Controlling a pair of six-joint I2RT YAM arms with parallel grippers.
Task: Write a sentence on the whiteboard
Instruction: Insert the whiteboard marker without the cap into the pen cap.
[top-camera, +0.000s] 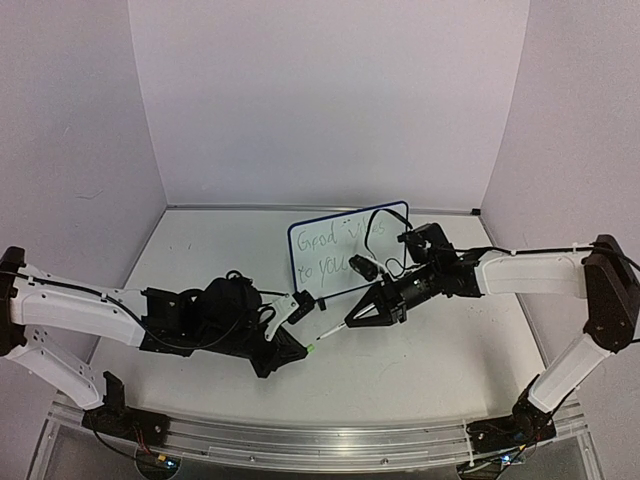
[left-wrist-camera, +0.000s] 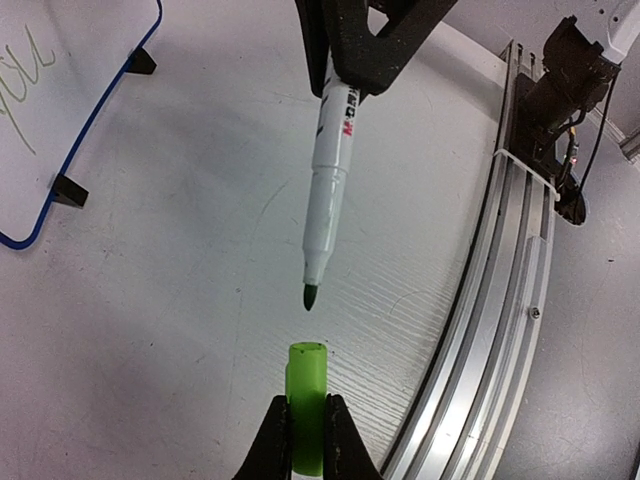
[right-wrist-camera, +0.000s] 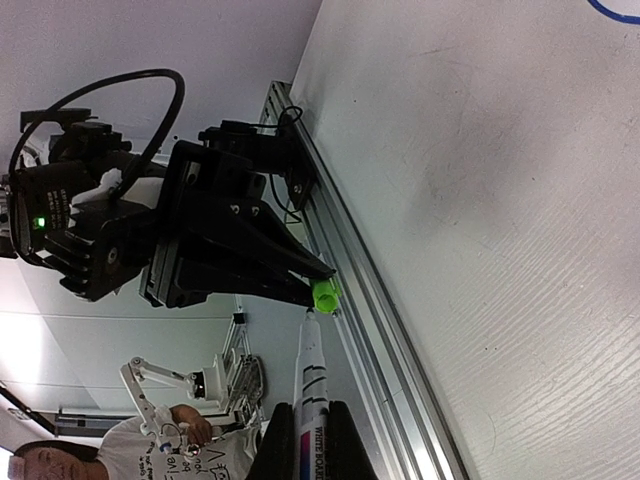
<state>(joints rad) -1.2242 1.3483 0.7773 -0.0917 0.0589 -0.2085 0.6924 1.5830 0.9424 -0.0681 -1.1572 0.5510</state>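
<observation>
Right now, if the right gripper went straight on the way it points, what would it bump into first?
The right gripper holds the marker, whose tip would probably first meet the open end of the green cap pinched in the left gripper. They look roughly lined up, a small gap apart.

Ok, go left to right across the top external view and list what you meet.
left end effector → green cap in its grip → marker → right end effector, shut on the marker. The whiteboard overlaps these, so it is left out.

Arms angled inward, left gripper and right gripper clamped, tips facing.
</observation>
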